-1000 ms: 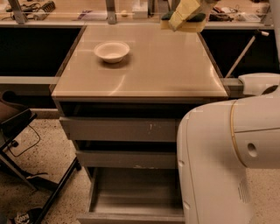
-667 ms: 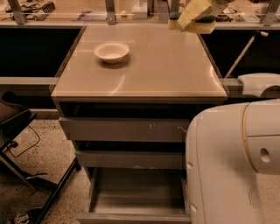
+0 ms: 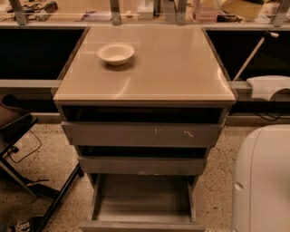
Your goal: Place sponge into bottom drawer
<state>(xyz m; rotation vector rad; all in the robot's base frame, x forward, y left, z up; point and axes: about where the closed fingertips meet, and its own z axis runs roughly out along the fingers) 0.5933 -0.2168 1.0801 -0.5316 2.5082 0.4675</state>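
The sponge (image 3: 239, 7) shows as a pale yellow shape at the top right edge of the camera view, up in the air beyond the back right corner of the cabinet top (image 3: 154, 72). My gripper (image 3: 248, 2) is at the frame's top edge, holding the sponge, and is mostly cut off. The bottom drawer (image 3: 142, 199) is pulled out at the foot of the grey cabinet, and nothing shows inside it. The two scuffed drawers above it stand slightly out.
A white bowl (image 3: 116, 53) sits on the cabinet top at the back left. My white arm body (image 3: 263, 181) fills the lower right. Black chair legs (image 3: 31, 186) and a cable lie on the floor at left. Dark openings flank the cabinet.
The sponge in my gripper has moved right and up, from over the cabinet's back right edge to the top right corner. My white arm body has drawn back to the right, uncovering the drawers.
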